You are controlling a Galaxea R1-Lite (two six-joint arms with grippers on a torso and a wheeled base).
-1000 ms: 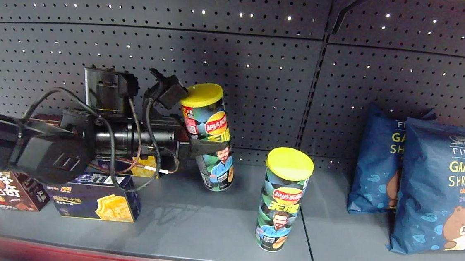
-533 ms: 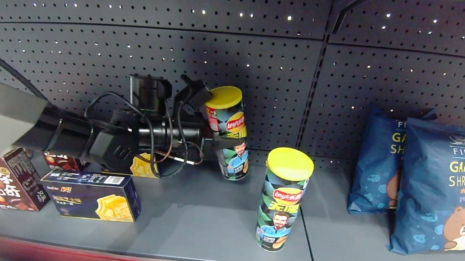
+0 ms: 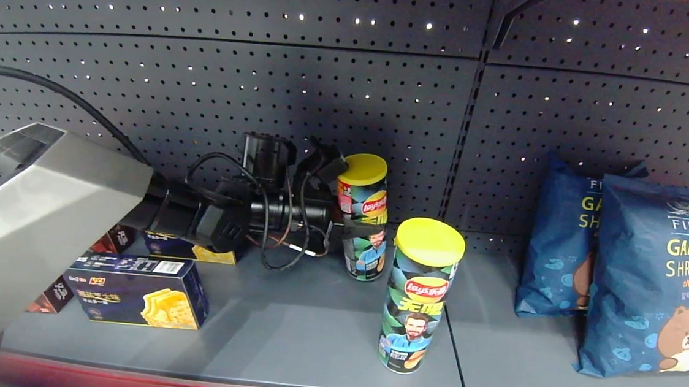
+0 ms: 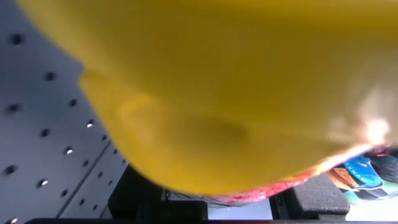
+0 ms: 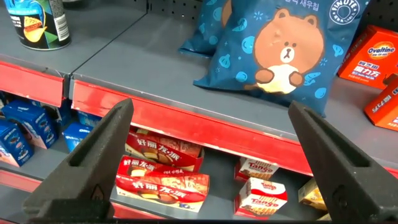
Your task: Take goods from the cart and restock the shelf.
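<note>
Your left gripper (image 3: pixel 351 230) is clamped on the yellow-lidded chip can (image 3: pixel 363 210). The can is upright at the back of the shelf (image 3: pixel 285 324), just behind and left of the second can (image 3: pixel 419 298). Your right gripper (image 5: pixel 211 109) is spread wide and empty, out in front of the blue bags (image 5: pixel 280 50).
</note>
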